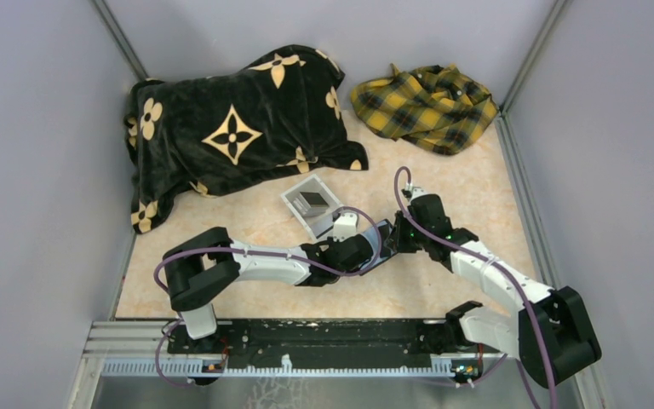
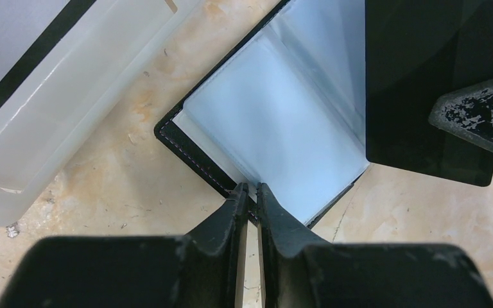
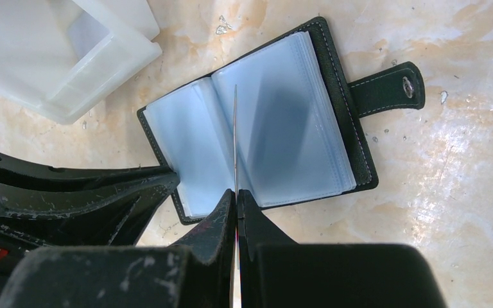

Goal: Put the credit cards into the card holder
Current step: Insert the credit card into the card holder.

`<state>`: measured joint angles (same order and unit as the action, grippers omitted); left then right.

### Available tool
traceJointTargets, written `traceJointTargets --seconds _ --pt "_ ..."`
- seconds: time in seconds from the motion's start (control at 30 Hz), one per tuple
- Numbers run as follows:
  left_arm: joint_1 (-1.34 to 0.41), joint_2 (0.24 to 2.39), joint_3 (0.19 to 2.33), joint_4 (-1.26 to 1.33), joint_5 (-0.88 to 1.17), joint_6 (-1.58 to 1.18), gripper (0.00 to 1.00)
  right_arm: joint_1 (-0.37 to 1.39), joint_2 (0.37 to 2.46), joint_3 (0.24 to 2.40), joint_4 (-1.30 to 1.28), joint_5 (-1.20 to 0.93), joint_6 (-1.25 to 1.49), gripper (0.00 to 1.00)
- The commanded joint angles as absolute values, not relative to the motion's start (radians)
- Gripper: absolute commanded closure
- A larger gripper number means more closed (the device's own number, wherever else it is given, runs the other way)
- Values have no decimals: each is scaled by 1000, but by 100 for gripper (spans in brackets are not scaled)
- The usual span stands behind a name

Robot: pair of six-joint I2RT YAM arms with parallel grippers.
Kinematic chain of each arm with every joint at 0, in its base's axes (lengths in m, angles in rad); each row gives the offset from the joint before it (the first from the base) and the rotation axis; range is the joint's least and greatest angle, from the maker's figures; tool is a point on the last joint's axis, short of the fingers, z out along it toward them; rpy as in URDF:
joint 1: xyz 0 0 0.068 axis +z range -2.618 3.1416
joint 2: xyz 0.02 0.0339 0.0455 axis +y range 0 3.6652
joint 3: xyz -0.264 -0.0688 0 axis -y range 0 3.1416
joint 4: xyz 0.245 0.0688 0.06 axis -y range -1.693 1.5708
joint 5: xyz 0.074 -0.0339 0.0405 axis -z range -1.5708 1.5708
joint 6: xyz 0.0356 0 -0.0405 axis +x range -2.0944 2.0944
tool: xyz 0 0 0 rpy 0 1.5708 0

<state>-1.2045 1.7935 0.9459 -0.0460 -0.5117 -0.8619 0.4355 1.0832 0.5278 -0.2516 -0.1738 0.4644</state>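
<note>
Plastic looks stiff, slick; our right gripper (image 3: 237, 196) pinches the card (image 2: 423, 83) by its edge, left gripper (image 2: 251, 190) clamps the floppy card holder (image 3: 295, 122).

The card holder (image 3: 276, 128) lies open on the desk (image 3: 456, 192), with the box (image 3: 58, 58) just beside it, toward the far left. The left claw (image 2: 250, 192) pinches its left edge; the right claw (image 3: 237, 196) holds a card (image 2: 423, 77) on edge over its fold. A blanket (image 1: 230, 128) lies far left, a cloth (image 1: 426, 106) far right.
</note>
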Motion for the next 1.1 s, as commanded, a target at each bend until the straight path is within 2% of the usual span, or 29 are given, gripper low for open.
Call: traceJointTargets --seconds 0.0,1.07 --pt "-1193 1868 901 -228 -499 -819 83 432 1092 568 -204 -168 440 100" --pt "-1098 1913 931 -352 -508 -911 85 431 1184 498 -99 -265 448 100"
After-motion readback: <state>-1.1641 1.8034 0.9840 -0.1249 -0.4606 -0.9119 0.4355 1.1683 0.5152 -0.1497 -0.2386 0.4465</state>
